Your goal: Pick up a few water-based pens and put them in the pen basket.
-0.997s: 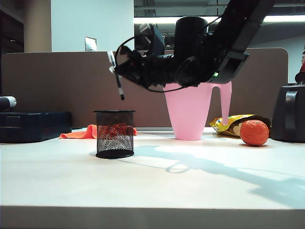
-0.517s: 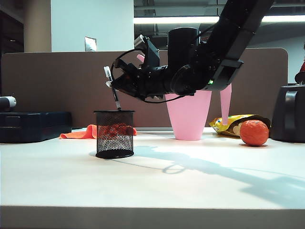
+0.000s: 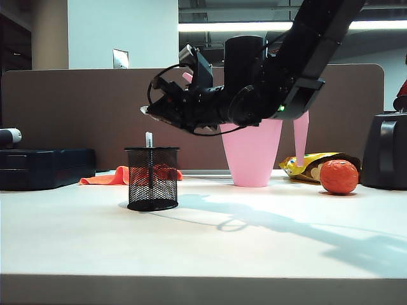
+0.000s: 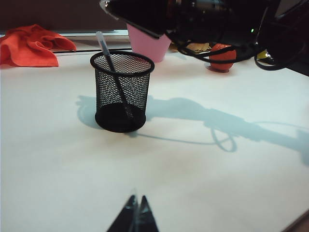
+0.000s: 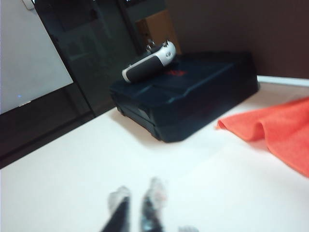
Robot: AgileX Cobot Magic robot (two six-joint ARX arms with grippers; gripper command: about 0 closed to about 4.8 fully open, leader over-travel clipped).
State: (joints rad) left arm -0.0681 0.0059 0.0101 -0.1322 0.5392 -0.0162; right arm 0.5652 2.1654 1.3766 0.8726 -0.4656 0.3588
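On the far left of the exterior view a dark blue case [image 3: 48, 168] lies on the white table [image 3: 203, 241], with a grey-and-white handheld device [image 5: 148, 61] resting on top of it. Just to its right an orange-red cloth [image 3: 108, 176] is crumpled behind the pen basket [image 3: 152, 178].

The pen basket is a small black wire-mesh cup with a solid rim and a solid base, standing upright. One water-based pen [image 4: 114, 77] is inside it: a slim, clear-whitish barrel with a dark core, leaning against the rim, its lower end on the cup's floor and its pale upper end poking just above the rim. Nothing grips it.

Above the basket hangs the right gripper [image 3: 149, 109], reaching in from the right, apart from the pen and empty. In the right wrist view its fingertips [image 5: 119, 199] are blurred; they seem slightly parted with a narrow gap, though the blur makes this uncertain.

Further right stand a pink watering can [image 3: 254, 152], a yellow snack bag [image 3: 305, 165], an orange ball [image 3: 339, 176] and a black container [image 3: 385, 152].

The left gripper [image 4: 135, 216] sits low over the near table, well apart from the basket, its fingertips pressed together and holding nothing.
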